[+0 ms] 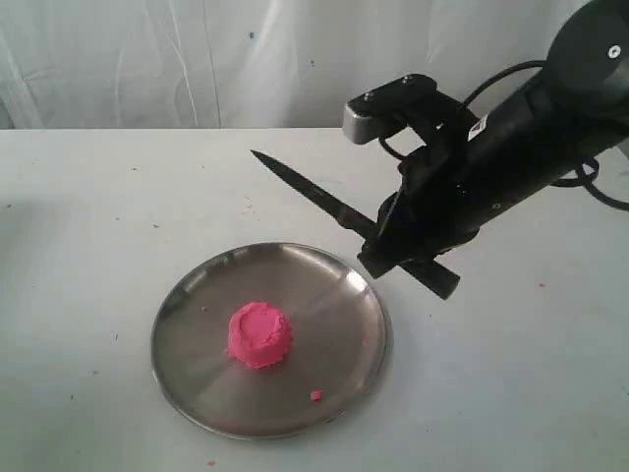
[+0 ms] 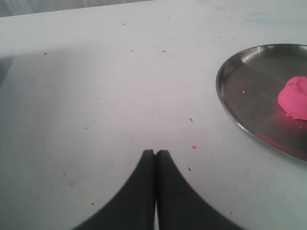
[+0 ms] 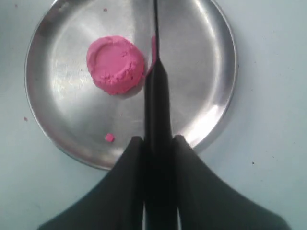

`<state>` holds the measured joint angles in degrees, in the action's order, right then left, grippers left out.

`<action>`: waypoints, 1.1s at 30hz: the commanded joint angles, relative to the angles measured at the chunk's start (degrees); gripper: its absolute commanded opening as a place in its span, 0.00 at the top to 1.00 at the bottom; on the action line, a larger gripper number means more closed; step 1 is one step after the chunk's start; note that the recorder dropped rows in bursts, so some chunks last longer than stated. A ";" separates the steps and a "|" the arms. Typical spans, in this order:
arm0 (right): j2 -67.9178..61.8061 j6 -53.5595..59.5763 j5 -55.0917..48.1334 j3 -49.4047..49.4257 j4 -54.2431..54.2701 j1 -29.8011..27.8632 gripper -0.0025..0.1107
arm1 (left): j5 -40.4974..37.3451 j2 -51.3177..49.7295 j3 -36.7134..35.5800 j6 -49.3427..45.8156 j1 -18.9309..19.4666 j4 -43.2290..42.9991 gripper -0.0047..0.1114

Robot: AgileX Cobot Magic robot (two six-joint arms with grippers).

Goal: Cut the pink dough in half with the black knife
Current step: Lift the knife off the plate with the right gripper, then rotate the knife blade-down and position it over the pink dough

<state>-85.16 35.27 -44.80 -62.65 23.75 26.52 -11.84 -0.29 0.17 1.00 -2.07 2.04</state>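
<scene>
Right wrist view: the right gripper (image 3: 158,143) is clamped on the knife (image 3: 157,96) by its handle. The blade runs edge-on out over the plate (image 3: 201,72). It passes just beside the dough (image 3: 115,64), not across it. The dough is one whole mound, uncut, near the plate's middle. A pink crumb (image 3: 109,138) lies apart, nearer the rim.

In the exterior view the knife (image 1: 314,192) hangs well above the table by the plate's far right rim.

A clean halving likely needs three things:
- shift the blade sideways until it crosses the mound's centre;
- level it, edge down;
- press straight down to the steel, without sawing, since soft dough may smear or slide.

The left gripper (image 2: 155,153) has its fingers together, empty, over bare table beside the plate.
</scene>
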 commanded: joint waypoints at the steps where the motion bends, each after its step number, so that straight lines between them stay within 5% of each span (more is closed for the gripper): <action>1: 2.12 -12.03 -1.67 0.04 -16.80 10.01 0.98 | -0.21 0.29 -0.17 0.34 0.21 0.21 0.96; 7: -4.12 -24.93 1.50 0.04 -34.77 20.76 0.98 | -0.21 0.29 -0.17 0.34 0.21 0.21 0.96; 12: -9.52 -31.30 5.19 0.04 -42.51 22.02 0.98 | -0.21 0.29 -0.17 0.34 0.21 0.21 0.96; 33: -13.76 -32.53 9.06 0.04 -39.10 22.14 0.98 | -0.21 0.29 -0.17 0.34 0.21 0.21 0.96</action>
<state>-99.13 3.04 -36.46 -62.65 -15.59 48.53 -11.84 -0.29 0.17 1.00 -2.07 2.04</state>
